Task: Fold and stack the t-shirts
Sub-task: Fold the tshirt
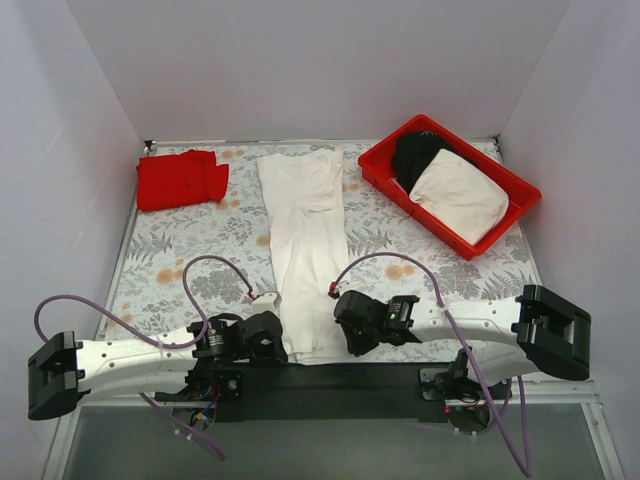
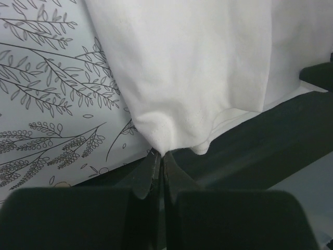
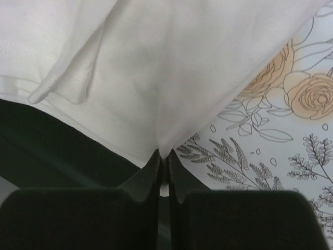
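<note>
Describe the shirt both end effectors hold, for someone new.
On the floral table, look between the red t-shirt and the red tray. The white t-shirt lies there, its near edge pinched by the left end effector and right end effector; alone among the garments, it is a long flat strip.

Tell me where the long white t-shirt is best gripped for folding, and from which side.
At its two near corners, one gripper each, coming from the near edge. The white t-shirt lies as a narrow strip running from near to far, so that hem is closest. The left gripper and right gripper are shut on those corners.
</note>
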